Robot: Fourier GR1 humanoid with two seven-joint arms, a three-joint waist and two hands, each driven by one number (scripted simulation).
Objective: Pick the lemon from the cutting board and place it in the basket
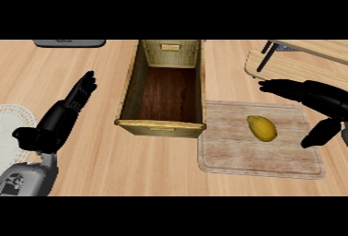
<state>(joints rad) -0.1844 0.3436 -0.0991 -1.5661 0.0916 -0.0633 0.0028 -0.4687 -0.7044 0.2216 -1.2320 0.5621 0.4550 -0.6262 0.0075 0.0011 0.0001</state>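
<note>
Nothing is being carried yet: the lemon [262, 128] is lying on the cutting board [252, 159], just left of the spread, empty right hand [325, 98], with the basket [159, 125] sitting farther left.

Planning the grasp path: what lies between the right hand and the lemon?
Only bare cutting board; in the head view nothing stands between the right hand and the lemon.

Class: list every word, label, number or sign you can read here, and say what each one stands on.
None can be read.
Basket: a small plate on each end wall, no lettering legible.
Grey object at top edge: faint mark, blurred.
Left forearm: dark markings, not readable.
</note>
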